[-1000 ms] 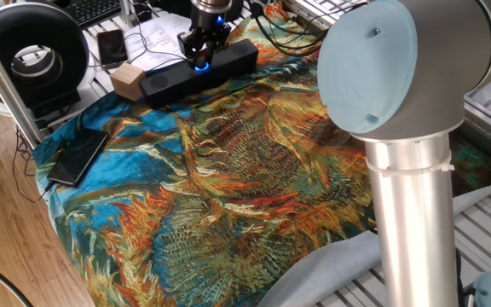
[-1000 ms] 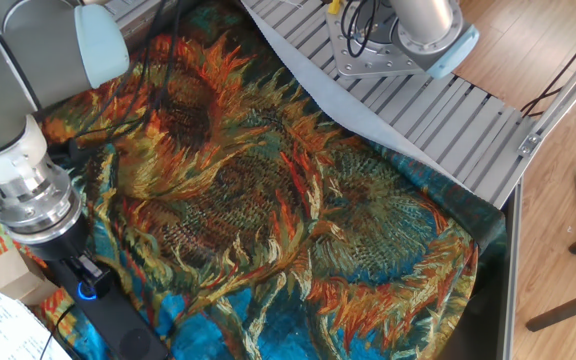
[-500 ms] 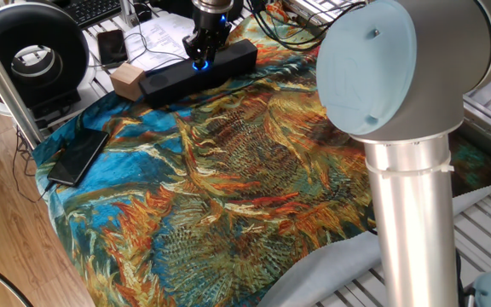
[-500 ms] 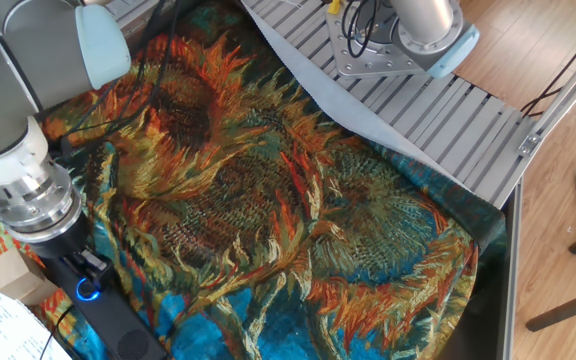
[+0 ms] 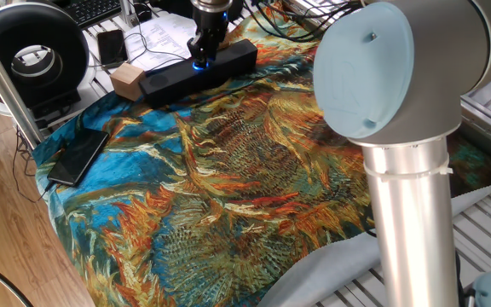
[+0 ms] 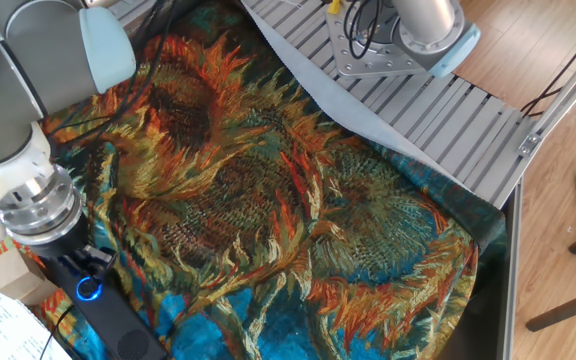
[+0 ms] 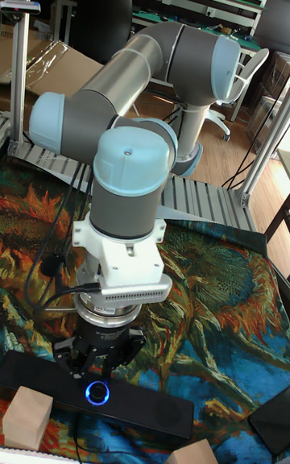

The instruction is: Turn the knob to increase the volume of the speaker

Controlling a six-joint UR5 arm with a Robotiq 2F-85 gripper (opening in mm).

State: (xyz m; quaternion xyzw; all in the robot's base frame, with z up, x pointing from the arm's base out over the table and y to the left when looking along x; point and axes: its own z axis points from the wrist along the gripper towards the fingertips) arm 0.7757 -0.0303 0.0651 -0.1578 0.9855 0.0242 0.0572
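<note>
Surface: sunflower-print cloth (image 5: pixel 228 170) in orange and blue over the table; slatted metal bed (image 6: pixel 438 110) beside it.
Phones: two, one flat black smartphone (image 5: pixel 77 157) on the cloth's edge, another (image 5: pixel 111 46) farther back.
Speaker (image 5: pixel 199 70): one black bar at the cloth's far edge.
Wooden blocks: two seen (image 7: pixel 26 419) (image 7: pixel 192 453).
Knob (image 7: pixel 97 392): one, glowing blue, on the speaker's top.
Gripper (image 7: pixel 95 369): directly over the knob, fingers close around it; cannot tell whether they grip.
Ring-shaped device (image 5: pixel 31 43): one, far corner.
</note>
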